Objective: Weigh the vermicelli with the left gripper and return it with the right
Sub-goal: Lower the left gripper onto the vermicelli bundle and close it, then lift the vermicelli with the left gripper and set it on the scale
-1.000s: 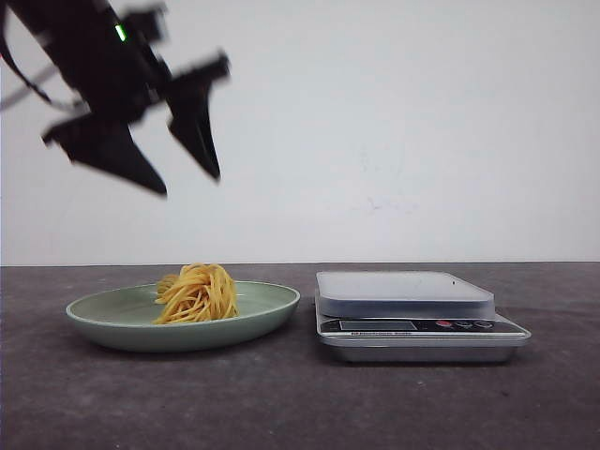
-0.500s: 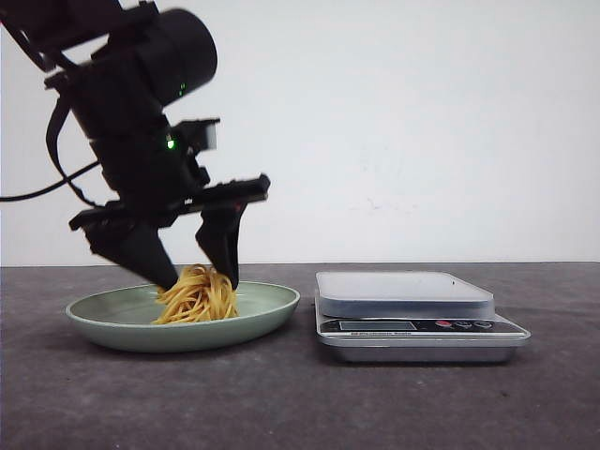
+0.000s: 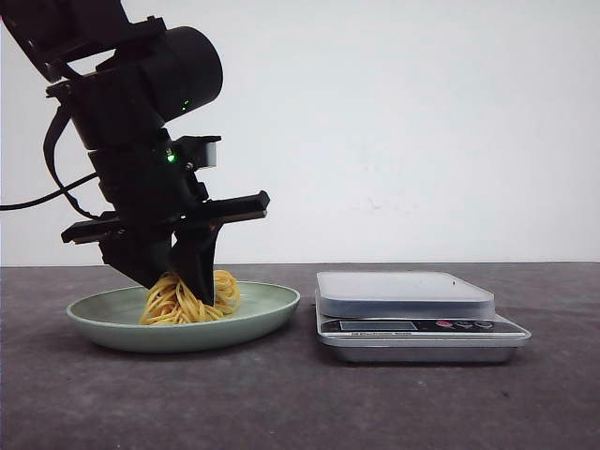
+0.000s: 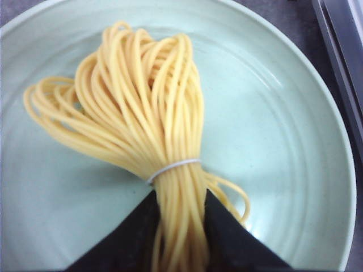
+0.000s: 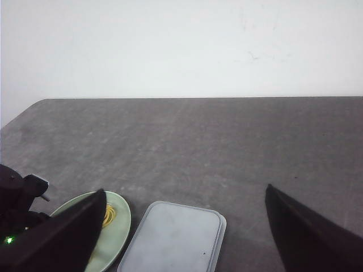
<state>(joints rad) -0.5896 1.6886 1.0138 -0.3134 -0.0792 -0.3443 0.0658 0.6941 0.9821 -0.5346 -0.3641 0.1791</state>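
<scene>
Gripping the vermicelli (image 4: 170, 147) low on its bundle, the left end effector (image 3: 178, 281) has its fingers (image 4: 232, 243) closed narrow on either side of the strands, just below a thin pale band (image 4: 173, 167) that ties them. The bundle lies in the green plate (image 3: 267, 314), which serves as landmark. It looks light, soft and springy, its loose loops free to sag or slide out, so the banded waist seems the safest hold. Just beside the plate, toward the robot's right, stands the scale (image 3: 403, 295), its platform bare. Nearer the robot than the plate, the right end effector (image 5: 181, 238) hangs wide and holds nothing, above the grey surface (image 5: 227, 147).
</scene>
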